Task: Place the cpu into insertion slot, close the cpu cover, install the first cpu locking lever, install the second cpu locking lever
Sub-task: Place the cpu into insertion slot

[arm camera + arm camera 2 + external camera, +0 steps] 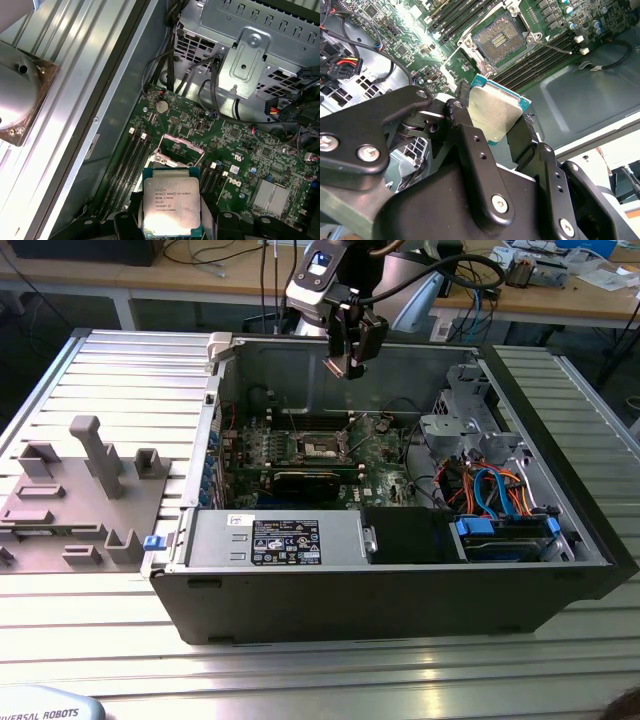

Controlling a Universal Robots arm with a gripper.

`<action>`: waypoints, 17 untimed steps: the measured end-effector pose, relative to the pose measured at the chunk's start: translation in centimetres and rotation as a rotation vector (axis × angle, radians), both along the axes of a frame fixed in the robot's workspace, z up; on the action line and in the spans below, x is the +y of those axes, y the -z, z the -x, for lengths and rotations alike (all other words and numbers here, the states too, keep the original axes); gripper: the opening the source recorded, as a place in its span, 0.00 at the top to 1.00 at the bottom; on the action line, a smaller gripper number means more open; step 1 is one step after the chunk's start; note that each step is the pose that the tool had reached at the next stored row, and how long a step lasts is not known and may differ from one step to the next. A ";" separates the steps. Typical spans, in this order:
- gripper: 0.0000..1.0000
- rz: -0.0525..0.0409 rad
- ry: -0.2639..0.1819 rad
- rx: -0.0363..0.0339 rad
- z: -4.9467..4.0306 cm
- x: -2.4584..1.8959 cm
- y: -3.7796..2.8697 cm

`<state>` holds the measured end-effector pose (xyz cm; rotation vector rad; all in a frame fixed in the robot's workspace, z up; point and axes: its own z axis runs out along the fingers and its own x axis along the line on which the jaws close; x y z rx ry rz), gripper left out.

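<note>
My gripper (351,366) hangs above the open computer case, over the back part of the green board (385,465). It is shut on the cpu (495,112), a flat square chip with a silver top, pinched at two opposite edges between the black fingers (461,107). In the first wrist view the cpu (170,207) sits in my gripper (171,222) with its printed face toward the camera. The insertion slot (500,37) lies uncovered below, its dark contact field showing inside a silvery frame (177,149). A thin locking lever (555,47) sticks out beside it. The slot (322,446) is well under the gripper.
Long black memory slots (540,55) flank the socket. A metal drive cage (462,415) with orange and blue cables (495,490) fills the exterior view's right. The case walls (215,410) ring the board. A grey fixture block (75,490) lies outside on the ribbed table.
</note>
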<state>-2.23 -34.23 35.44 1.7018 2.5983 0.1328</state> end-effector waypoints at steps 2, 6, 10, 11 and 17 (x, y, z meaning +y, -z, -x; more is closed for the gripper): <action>0.46 0.0000 0.001 0.0000 0.00 0.00 0.00; 0.46 0.0000 0.003 0.0000 0.00 0.00 0.00; 0.46 0.0000 0.007 0.0000 0.00 0.00 0.00; 0.46 0.0000 0.007 -0.0001 0.00 0.00 0.00; 0.46 0.0248 0.010 -0.0001 0.00 0.00 0.00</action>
